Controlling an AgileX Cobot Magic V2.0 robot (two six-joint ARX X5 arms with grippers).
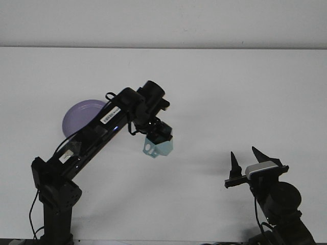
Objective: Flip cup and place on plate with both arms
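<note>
A pale blue cup (158, 146) hangs above the white table, tilted, with my left gripper (157, 133) shut on its upper part. The left arm reaches up and to the right from its base at the lower left. A lilac plate (76, 120) lies flat on the table to the left, partly hidden behind the left arm. My right gripper (247, 161) stands at the lower right, open, its two dark fingers pointing up with nothing between them, well apart from the cup.
The white table (230, 92) stretches back to a pale wall. The left arm's base (55, 196) stands at the lower left and the right arm's body (278, 201) at the lower right.
</note>
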